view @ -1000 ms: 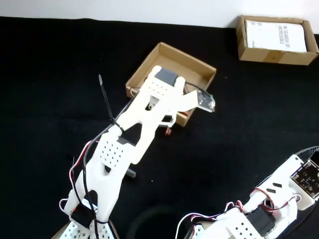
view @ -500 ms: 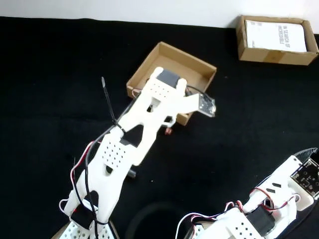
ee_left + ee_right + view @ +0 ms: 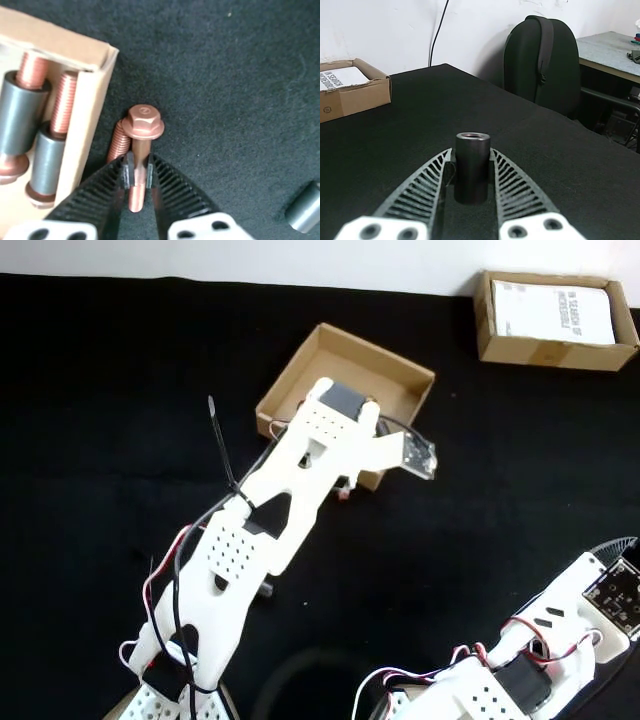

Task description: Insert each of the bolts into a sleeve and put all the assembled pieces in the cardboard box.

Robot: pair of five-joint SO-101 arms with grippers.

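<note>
My left gripper [image 3: 137, 169] is shut on the shank of a copper bolt [image 3: 143, 125] whose hex head points away from the fingers. It hangs just outside the cardboard box [image 3: 91, 95], above a second bolt [image 3: 117, 143] lying against the box wall. Two bolts fitted in grey sleeves [image 3: 20, 115] lie inside the box. A loose sleeve [image 3: 305, 212] rests on the cloth nearby. From above, the left arm [image 3: 300, 465] stretches over the near corner of the cardboard box [image 3: 350, 345], the bolt [image 3: 345, 493] below it. My right gripper [image 3: 472, 157] is shut on a dark sleeve [image 3: 472, 167] held upright.
A second cardboard box [image 3: 555, 352] with a printed sheet sits at the far right corner. A loose sleeve [image 3: 265, 589] lies partly under the left arm's middle. The right arm [image 3: 560, 635] stays low at the near right. Black cloth covers the table.
The left arm has shifted slightly to the right along the box's near side, and its gripper has closed on the bolt. The right arm has not moved.
</note>
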